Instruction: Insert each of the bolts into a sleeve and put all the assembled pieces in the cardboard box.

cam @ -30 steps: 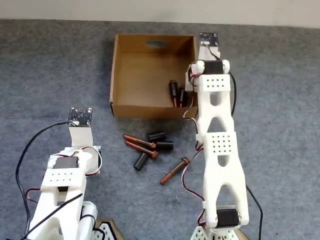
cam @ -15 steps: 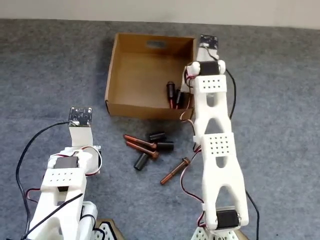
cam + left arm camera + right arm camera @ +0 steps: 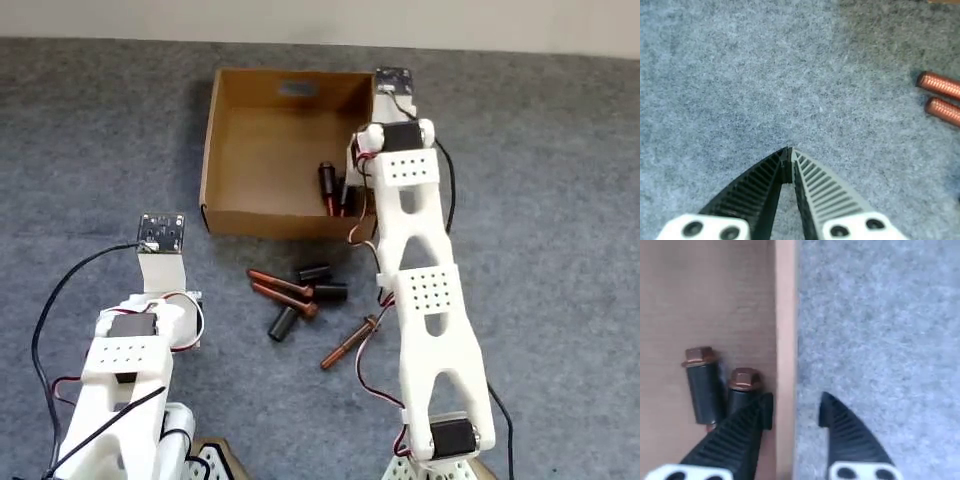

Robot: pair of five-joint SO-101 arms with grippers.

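Observation:
The cardboard box [image 3: 270, 222] lies at the back of the carpet with two assembled pieces [image 3: 328, 187] in its near right corner. In the right wrist view those sleeved bolts [image 3: 702, 385] lie just inside the box wall [image 3: 786, 315]. My right gripper [image 3: 796, 410] is open and straddles that wall, one finger inside and one outside. Two loose bolts [image 3: 280, 290] lie side by side in front of the box, and a third bolt [image 3: 350, 342] lies nearer the right arm. Three black sleeves [image 3: 314, 272] are scattered among them. My left gripper [image 3: 788, 151] is shut over bare carpet, left of the bolt tips [image 3: 940, 86].
Grey carpet covers the table all round. The right arm [image 3: 425, 300] stretches from the front edge to the box, passing just right of the loose parts. The left arm [image 3: 135, 350] sits folded at the front left.
The right arm has swung left, and the box has slid left with it, carrying the two assembled pieces. The left arm and the loose parts have stayed put.

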